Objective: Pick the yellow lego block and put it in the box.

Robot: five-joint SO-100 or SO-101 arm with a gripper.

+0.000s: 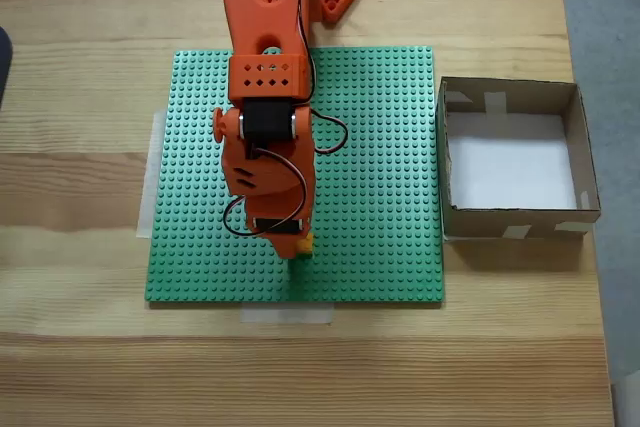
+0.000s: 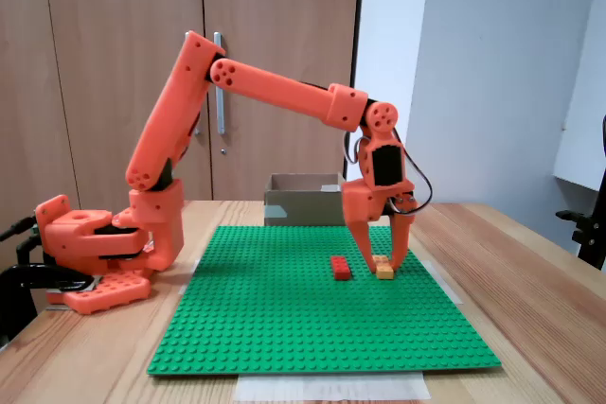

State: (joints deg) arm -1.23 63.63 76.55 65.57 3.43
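Observation:
The yellow lego block (image 2: 383, 267) lies on the green baseplate (image 2: 284, 328), to the right of a red brick (image 2: 340, 268). My orange gripper (image 2: 383, 254) points straight down over the block, its two fingers either side of it and about as far apart as the brick is wide, closing on it. In a fixed view from above, just a sliver of the yellow block (image 1: 307, 243) pokes out beside the gripper (image 1: 295, 249), and the arm covers the red brick. The cardboard box (image 1: 510, 219) with its white floor stands off the plate's right edge; in the side view the box (image 2: 303, 198) is behind the gripper.
The green baseplate (image 1: 380, 147) is taped to a wooden table (image 1: 80, 367). The arm's orange base (image 2: 95, 243) sits at the far end of the plate. Wooden cabinet doors stand behind the table in the side view.

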